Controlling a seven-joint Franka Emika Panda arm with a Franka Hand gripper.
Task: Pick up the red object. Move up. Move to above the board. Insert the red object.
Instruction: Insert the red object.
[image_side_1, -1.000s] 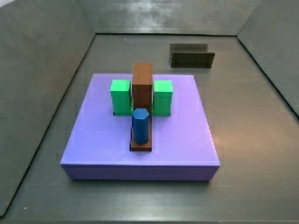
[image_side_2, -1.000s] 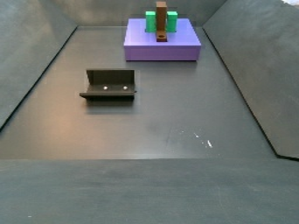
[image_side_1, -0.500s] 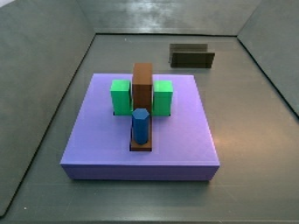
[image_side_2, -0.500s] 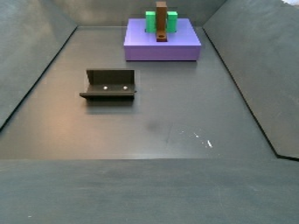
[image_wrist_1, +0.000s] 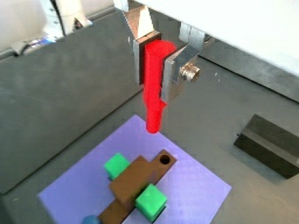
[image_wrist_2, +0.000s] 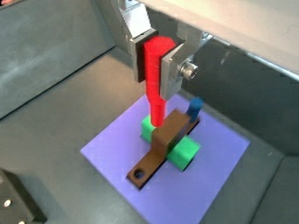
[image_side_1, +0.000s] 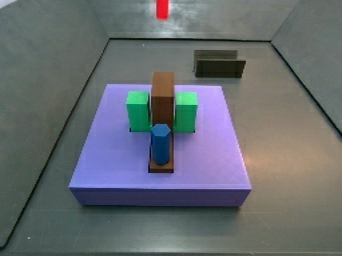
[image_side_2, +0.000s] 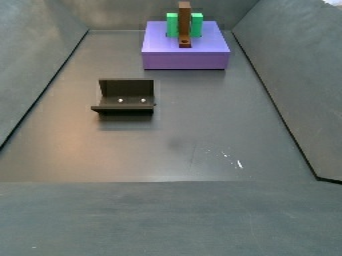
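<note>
Jaws of gripper (image_wrist_1: 160, 54) clamp red object (image_wrist_1: 156, 83) high above board (image_wrist_1: 187, 179).

The tool (image_wrist_1: 159, 48) grips the red object (image_wrist_1: 156, 87) above the board (image_wrist_1: 193, 188).

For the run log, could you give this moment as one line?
tool: shut on red object | high above board | hole in brown bar: empty

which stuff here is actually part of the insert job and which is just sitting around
Part of the job:
- gripper, high above the board, shut on the red object
- red object, hanging upright between the fingers
- board, lavender slab on the floor
- brown bar on the board, with an open hole at one end

Just there:
- blue peg, standing in the bar
- green blocks beside the bar
- fixture on the floor
</note>
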